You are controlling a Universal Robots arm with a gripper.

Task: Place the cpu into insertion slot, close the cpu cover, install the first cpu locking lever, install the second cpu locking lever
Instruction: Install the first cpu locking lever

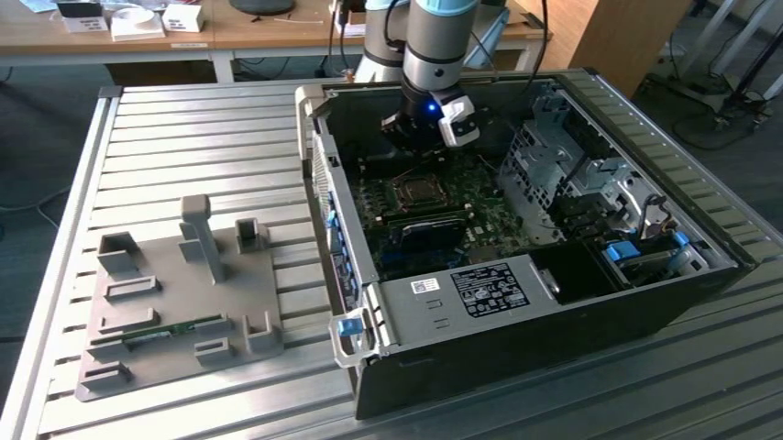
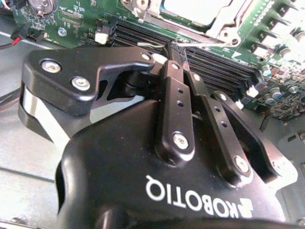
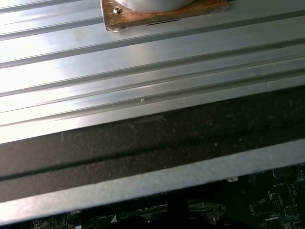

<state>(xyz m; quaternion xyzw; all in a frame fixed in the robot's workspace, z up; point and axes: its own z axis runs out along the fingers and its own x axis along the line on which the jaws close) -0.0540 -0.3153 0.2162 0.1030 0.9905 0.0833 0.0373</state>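
Well, closest in, the second wrist view showed your jaws clenched together, their tips down at the edge of the long black memory slots (image 2: pixel 143 36). A thin wire locking lever (image 2: pixel 205 44) crossed right at those tips; you could not tell whether it was pinched or only touching. Just past the slots the cpu (image 2: pixel 190 7) lay flat, silvery top up, with the cpu cover (image 2: pixel 228 26) lying down around it on the green motherboard (image 2: pixel 81 19).

In the exterior view, the computer case (image 1: pixel 514 339) lay open on the ribbed worktop (image 1: pixel 196 137), its near end taken by a grey labelled panel (image 1: pixel 410 316). Past that, the board sat between the blue-latched side wall (image 1: pixel 328 211) on the exterior view's left and a metal drive cage (image 1: pixel 563 165) on the exterior view's right, which left you a narrow bay. Your arm (image 1: pixel 435 37) hung into it close to the far wall, the jaws just beyond the insertion slot (image 1: pixel 413 191). A grey fixture block (image 1: pixel 171 302) stood well apart on the exterior view's left, with bare slats running from it to the worktop's far edge. In the first wrist view, the case's dark wall ran between the slats and the board.
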